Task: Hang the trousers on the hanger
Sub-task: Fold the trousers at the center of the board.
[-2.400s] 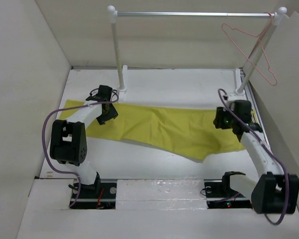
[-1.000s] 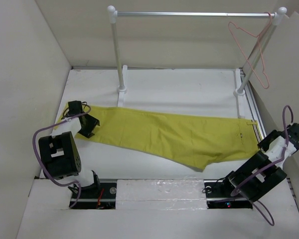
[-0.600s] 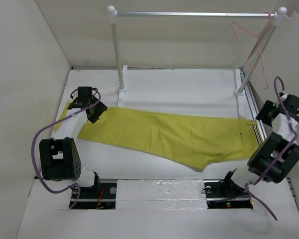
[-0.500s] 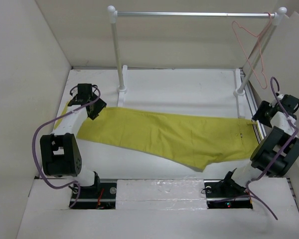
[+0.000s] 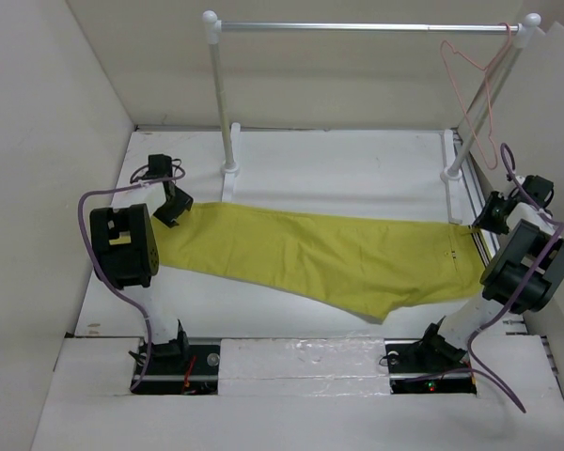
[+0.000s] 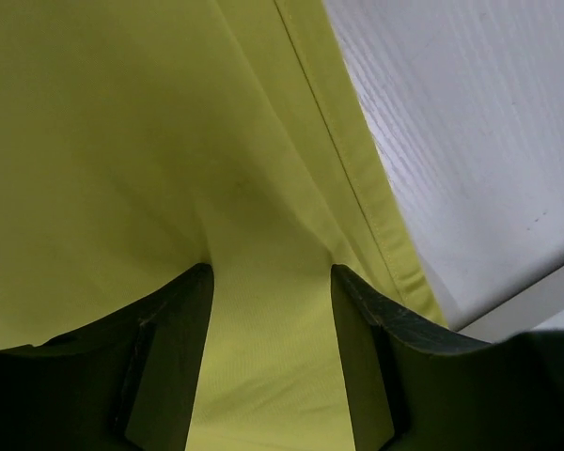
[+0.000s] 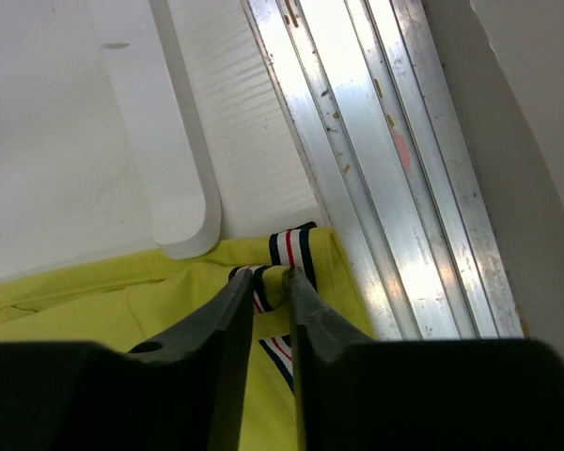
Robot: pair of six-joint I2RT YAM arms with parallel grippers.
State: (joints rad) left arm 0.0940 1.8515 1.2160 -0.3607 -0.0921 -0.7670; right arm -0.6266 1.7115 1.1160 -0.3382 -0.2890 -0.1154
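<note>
The yellow trousers [image 5: 329,254] lie flat across the table, leg ends at the left, waistband at the right. My left gripper [image 5: 174,202] sits on the leg end; in the left wrist view it [image 6: 270,272] is open, fingers pressing on the yellow cloth [image 6: 122,141] that bulges between them. My right gripper [image 5: 495,211] is at the waistband's far right corner; in the right wrist view it [image 7: 271,274] is shut on the striped trim [image 7: 291,246]. The pink hanger [image 5: 477,89] hangs from the right end of the rail, above and behind my right gripper.
The white-posted stand with its silver rail [image 5: 357,27] spans the back of the table [image 5: 338,160]; its right foot [image 7: 169,141] lies just beyond the waistband. Aluminium tracks [image 7: 395,169] run along the right edge. Beige walls close in on both sides.
The trousers now lie spread flat. My left gripper has stayed near the leg end while its arm swung upright. My right gripper has come in to the waistband corner and closed on the trim.
</note>
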